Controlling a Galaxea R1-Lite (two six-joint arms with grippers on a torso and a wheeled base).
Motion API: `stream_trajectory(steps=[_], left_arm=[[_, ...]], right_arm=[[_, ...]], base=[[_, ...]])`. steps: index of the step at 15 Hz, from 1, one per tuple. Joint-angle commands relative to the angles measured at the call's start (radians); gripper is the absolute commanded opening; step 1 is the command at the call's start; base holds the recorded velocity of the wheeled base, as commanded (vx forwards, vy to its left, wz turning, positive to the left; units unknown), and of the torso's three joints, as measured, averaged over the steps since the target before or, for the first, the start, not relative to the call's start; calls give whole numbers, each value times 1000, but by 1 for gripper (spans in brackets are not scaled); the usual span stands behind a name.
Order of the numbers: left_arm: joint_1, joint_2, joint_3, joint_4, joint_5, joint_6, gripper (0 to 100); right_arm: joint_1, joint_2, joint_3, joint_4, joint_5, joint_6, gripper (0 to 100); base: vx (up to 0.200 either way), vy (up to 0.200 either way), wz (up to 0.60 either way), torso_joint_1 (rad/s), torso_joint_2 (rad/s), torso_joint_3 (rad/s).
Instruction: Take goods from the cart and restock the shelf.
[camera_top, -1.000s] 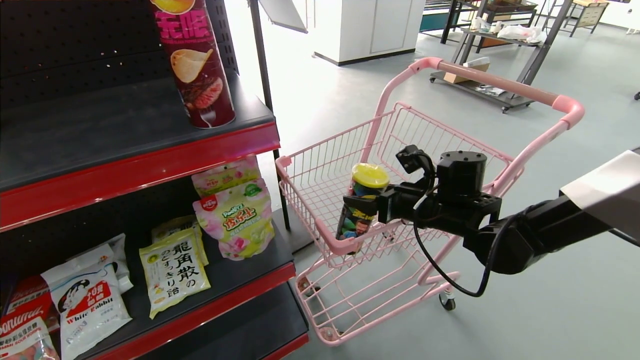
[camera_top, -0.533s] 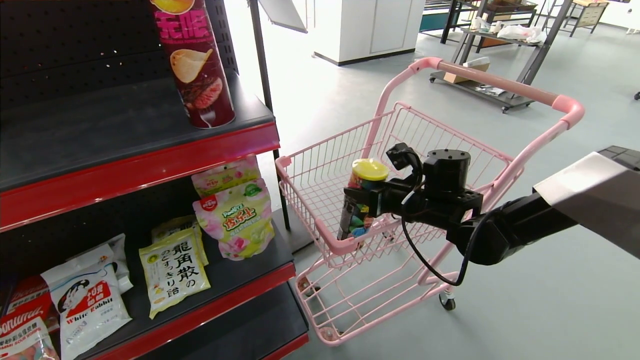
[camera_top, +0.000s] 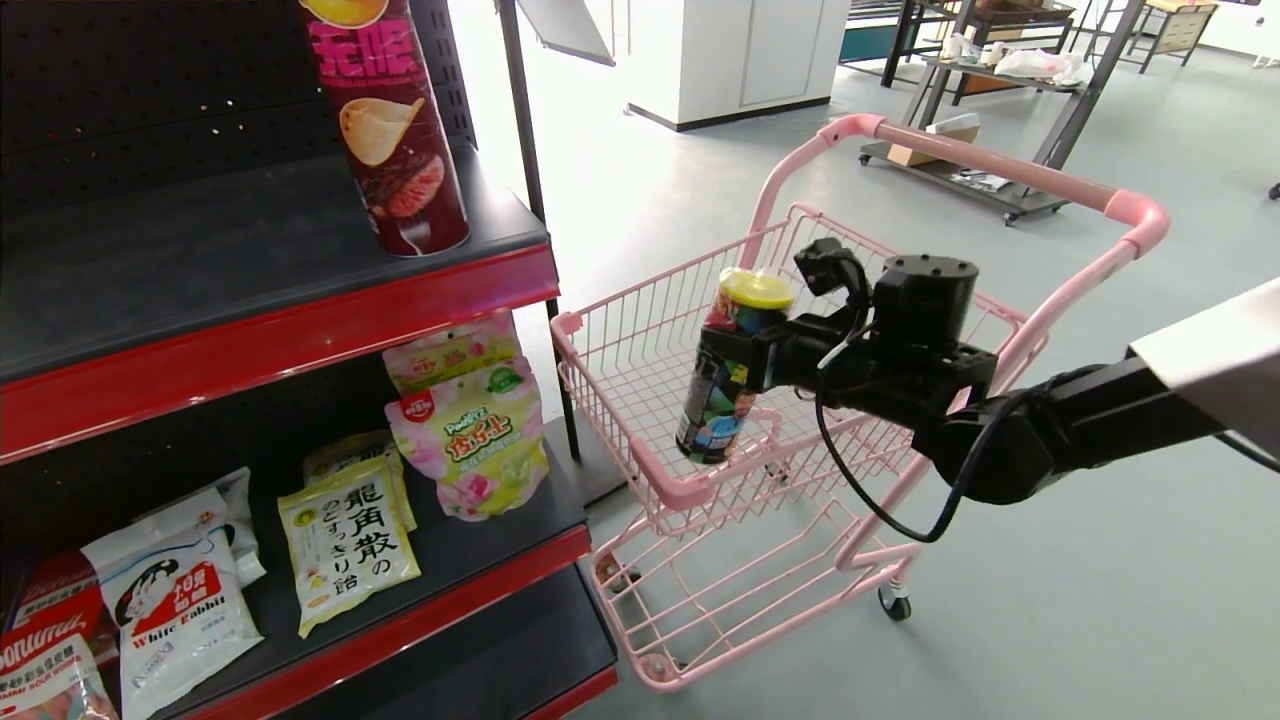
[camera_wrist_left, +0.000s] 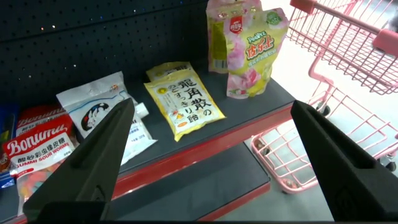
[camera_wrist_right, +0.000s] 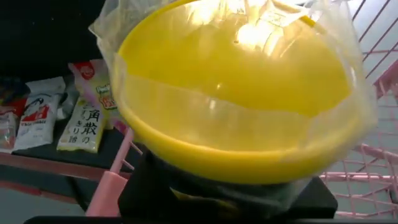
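My right gripper (camera_top: 735, 360) is shut on a chip can (camera_top: 728, 378) with a yellow lid (camera_wrist_right: 236, 81), holding it in the pink cart (camera_top: 700, 490), slightly tilted. The can's base hangs just inside the cart's front rim. The black shelf (camera_top: 250, 250) with red edges stands to the left. A tall maroon chip can (camera_top: 390, 130) stands on its upper board. My left gripper (camera_wrist_left: 211, 155) is open, its two dark fingers (camera_wrist_left: 93, 162) spread in front of the lower shelf board (camera_wrist_left: 205, 162).
On the lower board lie several snack bags: a yellow bag (camera_top: 345, 540), a pink and green pouch (camera_top: 475, 440), a white bag (camera_top: 175, 600). A white cabinet (camera_top: 740, 50) and metal racks (camera_top: 1000, 80) stand behind the cart on open grey floor.
My right gripper has lifted the yellow-lidded can up a little in the cart basket; its base is still inside the front rim. The shelf and cart have not moved.
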Motion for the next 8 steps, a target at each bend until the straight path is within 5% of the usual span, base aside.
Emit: stream_trajectory(steps=[1, 4, 6, 8], left_arm=[[-1, 1, 0, 0, 0, -1, 100], [1, 1, 0, 0, 0, -1, 100], [1, 1, 0, 0, 0, -1, 100], [-1, 1, 0, 0, 0, -1, 100]], right_arm=[[-5, -163, -85, 114, -3, -5, 0], [-8, -364, -118, 393, -21, -7, 0], [17, -557, -104, 701, -58, -2, 0], [93, -648, 0, 724, -7, 21, 0]], base=[[0, 0, 0, 0, 0, 0], [0, 0, 0, 0, 0, 0], [0, 0, 0, 0, 0, 0], [0, 0, 0, 0, 0, 0]])
